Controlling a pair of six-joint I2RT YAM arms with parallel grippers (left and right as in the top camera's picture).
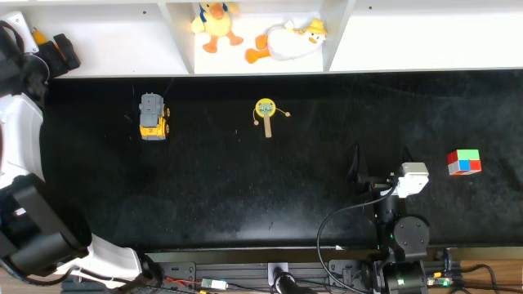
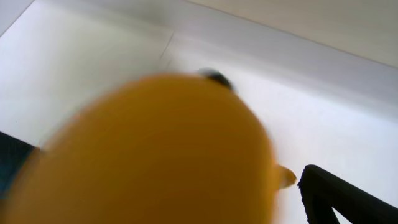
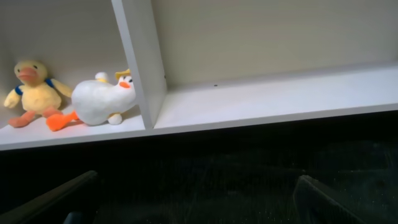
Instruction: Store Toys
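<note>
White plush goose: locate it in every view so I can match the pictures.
Top view: white plush goose lies in the middle shelf compartment.
Left wrist view: not in it.
Right wrist view: goose beside the divider.
Shared landmark: yellow plush duck beside it.

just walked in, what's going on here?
The left gripper is inside the shelf's left compartment with a yellow toy right at its camera; grip unclear. The right gripper is open, at the front of the table. A yellow duck and a white duck sit in the middle compartment; a truck, a rattle and a colour cube lie on the table.
</note>
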